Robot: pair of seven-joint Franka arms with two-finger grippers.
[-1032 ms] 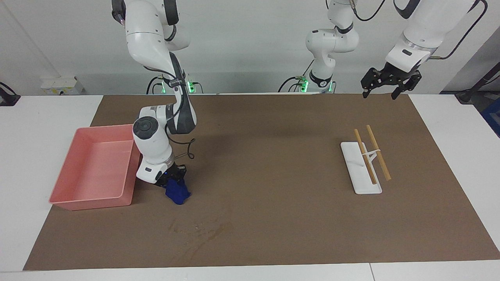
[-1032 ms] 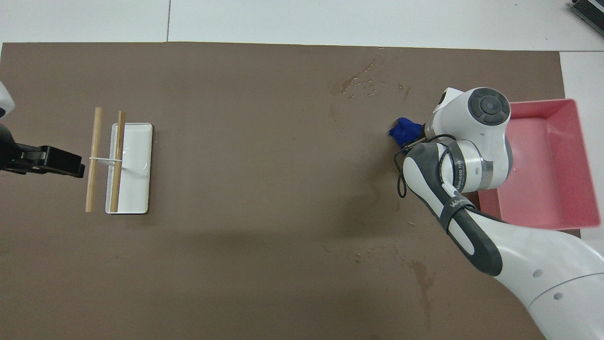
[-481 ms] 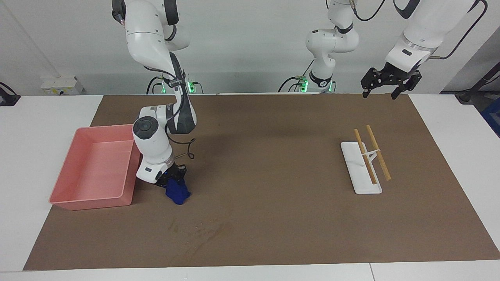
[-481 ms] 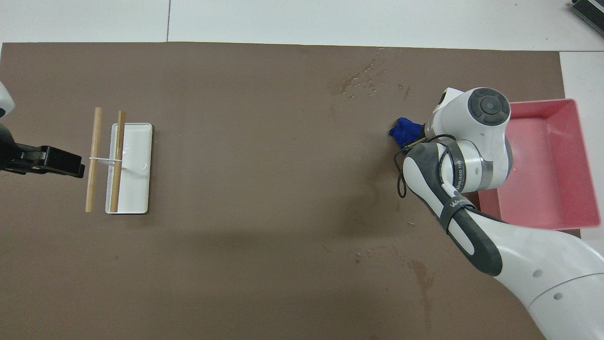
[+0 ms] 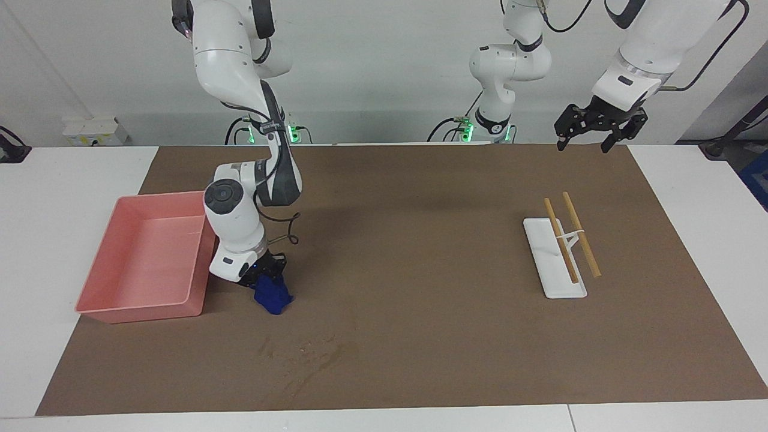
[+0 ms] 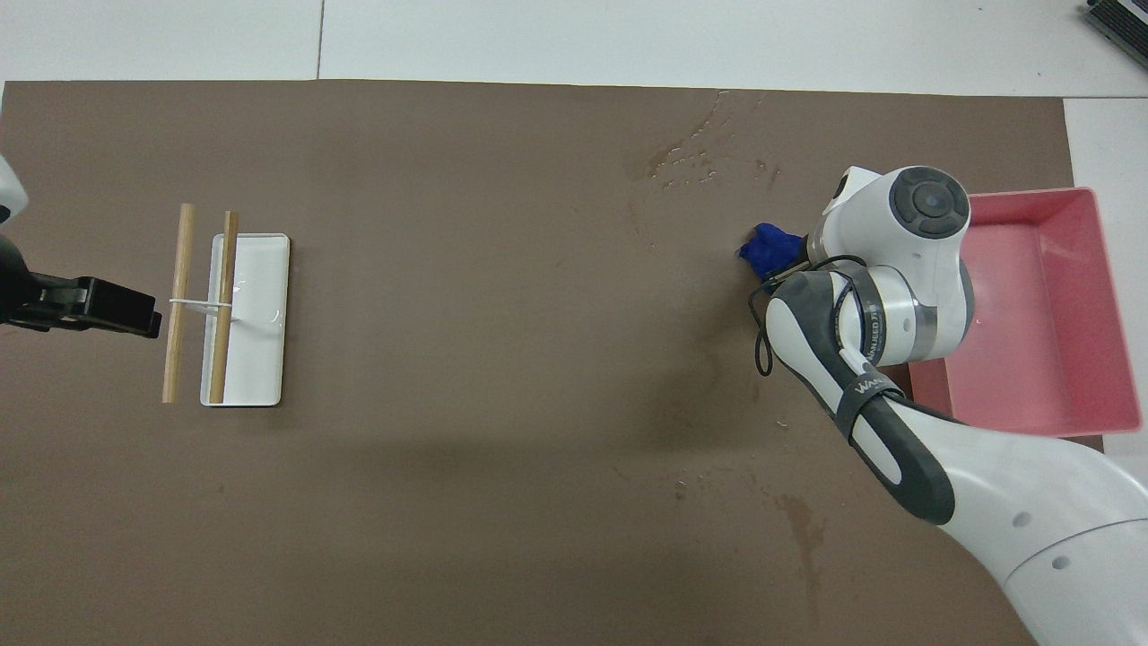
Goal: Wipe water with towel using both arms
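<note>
Pinching the towel (image 5: 273, 298), the right gripper (image 5: 268, 277) sits low just beside the pink tray (image 5: 99, 282), fingertips closed into the bunched blue cloth; the cloth's lower end looks to be on or just off the mat (image 5: 420, 336), can't tell which.

The water (image 5: 303, 355) is farther from the robots than the right gripper and a bit toward the table's middle: a faint streaky patch near the mat's edge, apart from the towel, not touched yet. Wipe not started, by my read.

Left gripper (image 5: 591, 135) hangs high with fingers spread, holding nothing, over the mat at the left arm's end. It's waiting. Below it sits the white rack (image 5: 553, 259) with two wooden sticks (image 5: 570, 235).

Risks from here:
- Towel is a tight wad, so small contact area. One pass could leave streaks or just push water around.
- Patch is close to the mat's edge; a stroke away from the robots could shove water off onto the bare table (image 5: 36, 252).
- If the grip rides too high, the cloth skims over the water. Too low, fingertips scrape the mat and may drag it.
- Tray wall is right next to the wrist; a sideways sweep could bump it.
</note>
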